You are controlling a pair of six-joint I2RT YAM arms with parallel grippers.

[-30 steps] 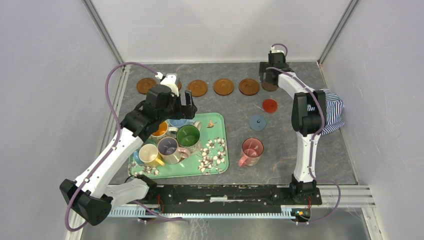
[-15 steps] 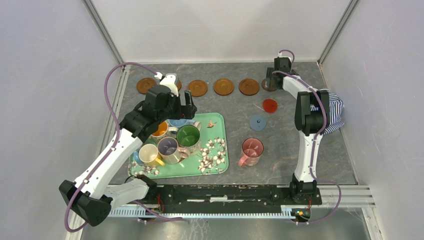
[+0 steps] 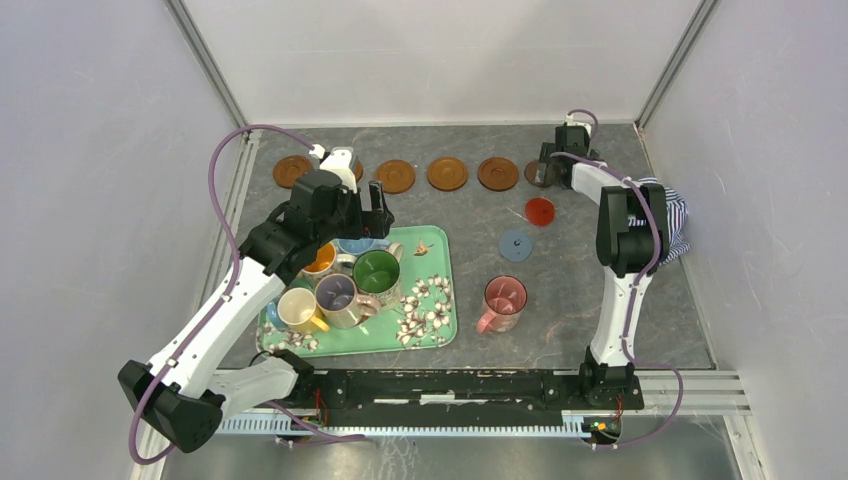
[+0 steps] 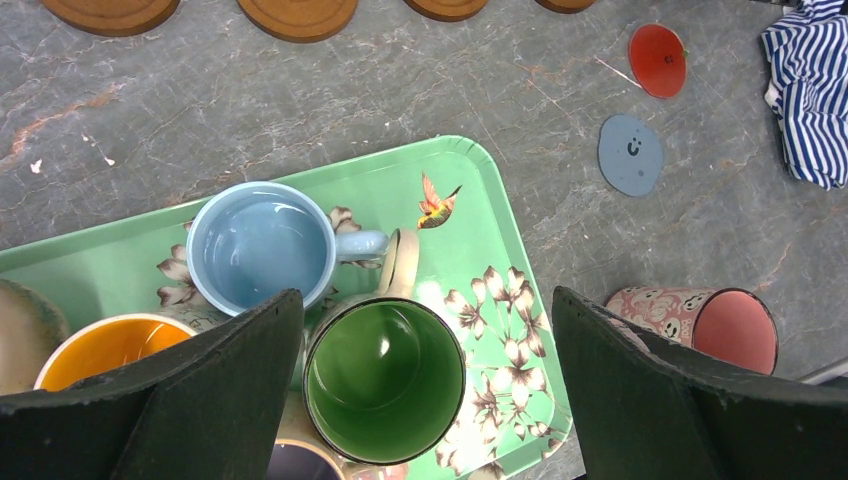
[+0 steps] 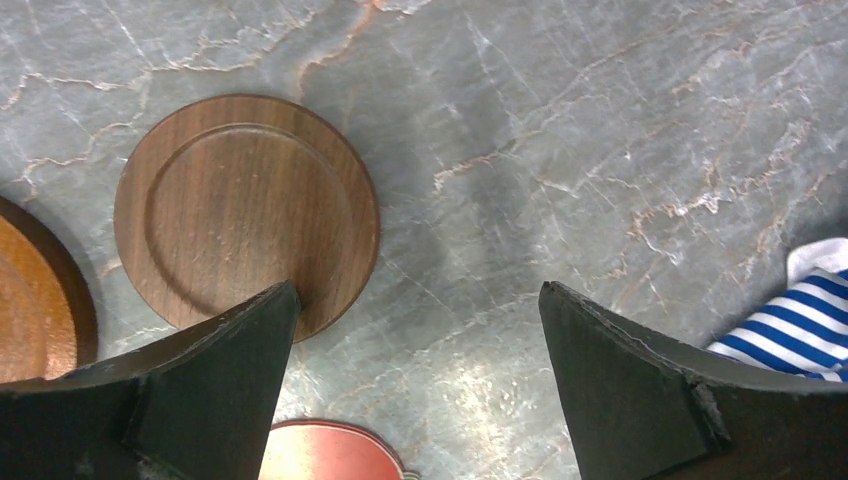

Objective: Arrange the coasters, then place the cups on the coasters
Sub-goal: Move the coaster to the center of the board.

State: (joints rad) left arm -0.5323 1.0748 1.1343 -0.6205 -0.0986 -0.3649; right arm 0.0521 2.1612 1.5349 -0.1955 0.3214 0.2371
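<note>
Wooden coasters (image 3: 447, 173): four orange-brown discs in plain sight in a row along the far edge of the counter (image 3: 560, 320), and a sliver of a fifth shows behind the left arm; all bare.
Dark brown coaster (image 5: 245, 210): lies flat at the right end of that row, just beside the last orange-brown disc, with nothing on it.
Red coaster (image 3: 540, 211): lies nearer than the row and apart from it, bare.
Blue-grey coaster (image 3: 516, 244): near the red one, toward the tray, bare.
Pink cup (image 3: 503, 297): upright on the counter to the right of the tray, on no coaster.
Other cups: green cup (image 4: 383, 380), light blue cup (image 4: 262, 245), orange cup (image 4: 105, 350), lilac cup (image 3: 336, 293) and yellow cup (image 3: 296, 306) are clustered on the left part of the green floral tray (image 3: 440, 262).
Left claw (image 4: 425, 300): released and spread wide, it hangs above the tray's cups. The green cup sits between its fingers in the wrist view, and it grasps nothing.
Right claw (image 5: 417, 290): released and spread wide over the counter just right of the dark brown coaster. One finger overlaps that coaster's rim in the wrist view; whether they touch cannot be told.
Striped cloth (image 3: 670, 215): bunched at the counter's right edge, beside the right arm.
</note>
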